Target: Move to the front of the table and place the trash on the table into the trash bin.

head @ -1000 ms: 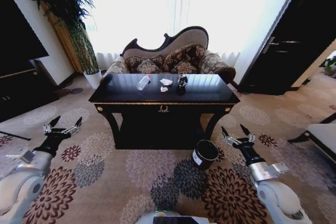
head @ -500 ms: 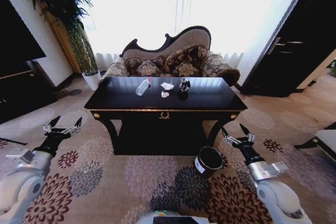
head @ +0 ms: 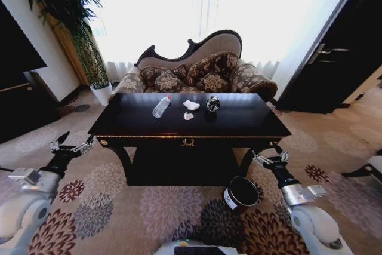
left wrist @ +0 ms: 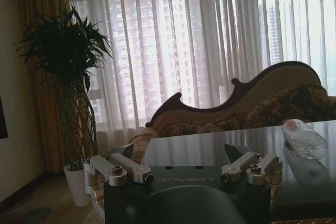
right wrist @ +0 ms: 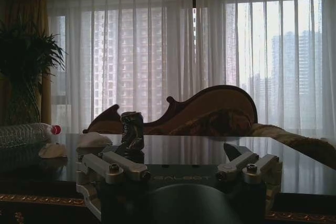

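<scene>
The glossy black table (head: 239, 117) stands straight ahead. Its trash lies near the middle: a clear plastic bottle (head: 161, 106), a white paper wad (head: 191, 105), a smaller wad (head: 188, 116) and a dark crushed can (head: 212, 103). On the carpet by the table's front right leg sits the black trash bin (head: 241, 191). My left gripper (head: 73, 145) hangs open, low and to the left of the table. My right gripper (head: 268, 158) is open beside the front right leg, just above the bin. The right wrist view shows the can (right wrist: 132, 129) and wads (right wrist: 93, 140); the left wrist view shows the bottle (left wrist: 304, 139).
A patterned brown sofa (head: 197, 70) stands behind the table under bright curtained windows. A tall plant in a white pot (head: 102, 92) is at the back left, beside a dark cabinet (head: 18, 100). A dark door (head: 340, 58) is on the right. Flowered carpet surrounds the table.
The whole view has shifted: the camera has come closer to the table, which now looks larger, and the bin sits nearer. Both grippers hold the same open pose.
</scene>
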{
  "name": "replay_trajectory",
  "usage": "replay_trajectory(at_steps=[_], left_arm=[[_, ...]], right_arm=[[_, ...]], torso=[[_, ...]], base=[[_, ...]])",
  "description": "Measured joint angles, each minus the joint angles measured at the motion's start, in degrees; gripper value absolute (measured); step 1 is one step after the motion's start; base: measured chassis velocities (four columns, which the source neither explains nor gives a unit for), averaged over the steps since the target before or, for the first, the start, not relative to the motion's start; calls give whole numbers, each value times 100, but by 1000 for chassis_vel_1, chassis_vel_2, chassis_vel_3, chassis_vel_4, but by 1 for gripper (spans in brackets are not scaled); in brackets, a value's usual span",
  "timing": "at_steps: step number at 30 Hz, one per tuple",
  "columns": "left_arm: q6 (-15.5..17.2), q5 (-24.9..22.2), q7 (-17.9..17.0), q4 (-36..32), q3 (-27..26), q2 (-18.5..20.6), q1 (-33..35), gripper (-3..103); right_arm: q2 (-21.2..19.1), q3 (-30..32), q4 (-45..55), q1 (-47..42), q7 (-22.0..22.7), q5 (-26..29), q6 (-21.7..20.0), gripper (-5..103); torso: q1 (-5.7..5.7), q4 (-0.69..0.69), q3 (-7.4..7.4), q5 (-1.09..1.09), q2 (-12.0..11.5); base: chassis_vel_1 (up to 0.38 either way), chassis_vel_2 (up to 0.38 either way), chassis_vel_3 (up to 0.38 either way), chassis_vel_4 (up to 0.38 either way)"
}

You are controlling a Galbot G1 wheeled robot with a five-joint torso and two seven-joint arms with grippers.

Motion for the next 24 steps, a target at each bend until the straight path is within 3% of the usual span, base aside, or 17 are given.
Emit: replay_trajectory(at_steps=[11,24], left_arm=[[57,-18,40,27,184,108,-127,98],[331,-517,322,201,1111,1030,-857,99]], right_arm=[[29,-3,5,-3,-1,24,60,100],[99,-28,-14,0,-9,8,80,100]], torso=[[3,0,1,0,0],[-1,0,0,0,2]], base=[[-106,91,98,-104],[0,0,0,0]])
